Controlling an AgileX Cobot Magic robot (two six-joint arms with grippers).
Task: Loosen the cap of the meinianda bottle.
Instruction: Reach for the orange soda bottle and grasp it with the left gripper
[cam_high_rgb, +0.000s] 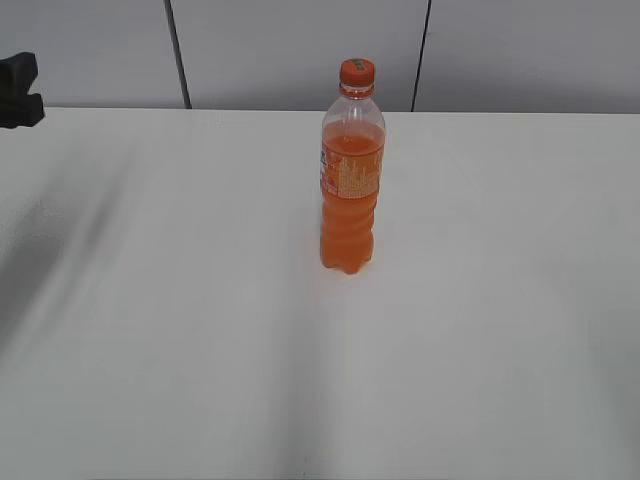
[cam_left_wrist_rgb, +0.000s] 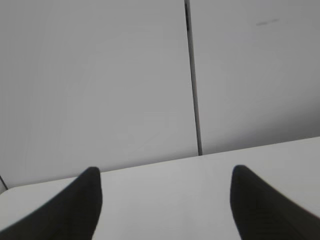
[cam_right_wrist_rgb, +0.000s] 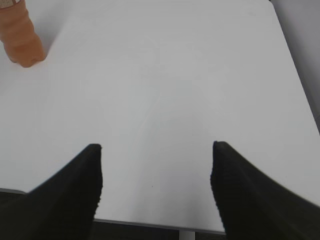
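The meinianda bottle (cam_high_rgb: 350, 180) stands upright near the middle of the white table, clear plastic with orange soda and an orange label band. Its orange cap (cam_high_rgb: 356, 71) sits on top. Only the bottle's ribbed lower body (cam_right_wrist_rgb: 19, 40) shows in the right wrist view, at the top left corner. My left gripper (cam_left_wrist_rgb: 165, 172) is open and empty over the table, facing the back wall. My right gripper (cam_right_wrist_rgb: 156, 150) is open and empty above the table's near edge, well away from the bottle. Of the grippers, only part of the left one shows in the exterior view.
The white table (cam_high_rgb: 200, 330) spreads across the exterior view, with a grey panelled wall (cam_high_rgb: 290, 50) behind it. A dark part of my left gripper shows at the far left edge. The table's front edge (cam_right_wrist_rgb: 150, 224) shows below my right gripper.
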